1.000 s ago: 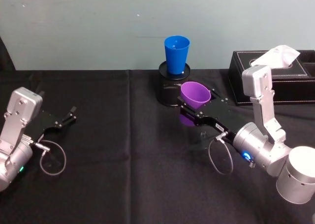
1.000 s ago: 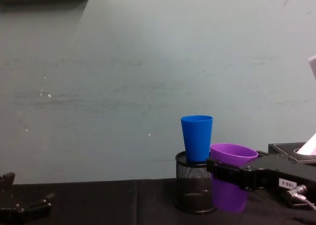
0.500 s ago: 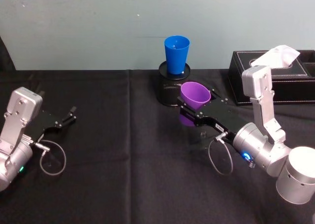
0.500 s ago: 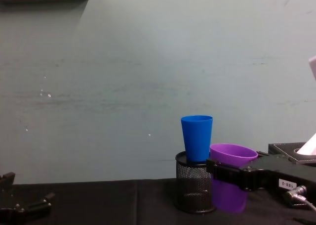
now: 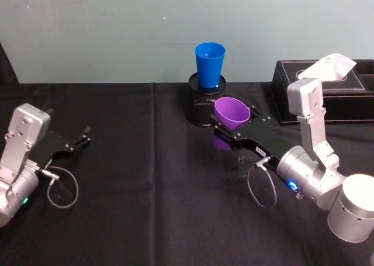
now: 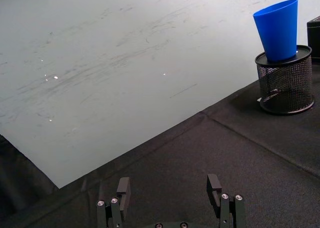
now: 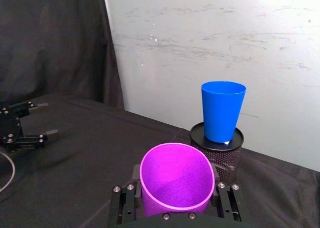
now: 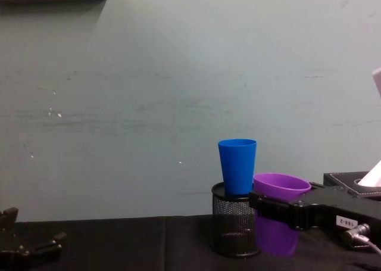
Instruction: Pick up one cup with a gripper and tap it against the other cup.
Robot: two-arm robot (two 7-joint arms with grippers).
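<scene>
The purple cup (image 5: pixel 231 114) (image 7: pixel 176 180) (image 8: pixel 280 186) is upright, held just off the black cloth by my right gripper (image 5: pixel 232 129) (image 7: pixel 175 198) (image 8: pixel 265 206), which is shut on its sides below the rim. The blue cup (image 5: pixel 210 64) (image 7: pixel 223 110) (image 8: pixel 237 166) (image 6: pixel 278 29) stands on an upturned black mesh pen holder (image 5: pixel 200 102) (image 8: pixel 233 223) (image 6: pixel 286 82) just behind and to the left of the purple cup, a small gap between them. My left gripper (image 5: pixel 75 143) (image 6: pixel 170 190) rests open at the far left of the table, holding nothing.
A black tissue box (image 5: pixel 350 90) with a white tissue sticking out sits at the back right, behind my right arm. Black cloth (image 5: pixel 152 196) covers the table and a pale green wall stands close behind the cups.
Nothing has moved.
</scene>
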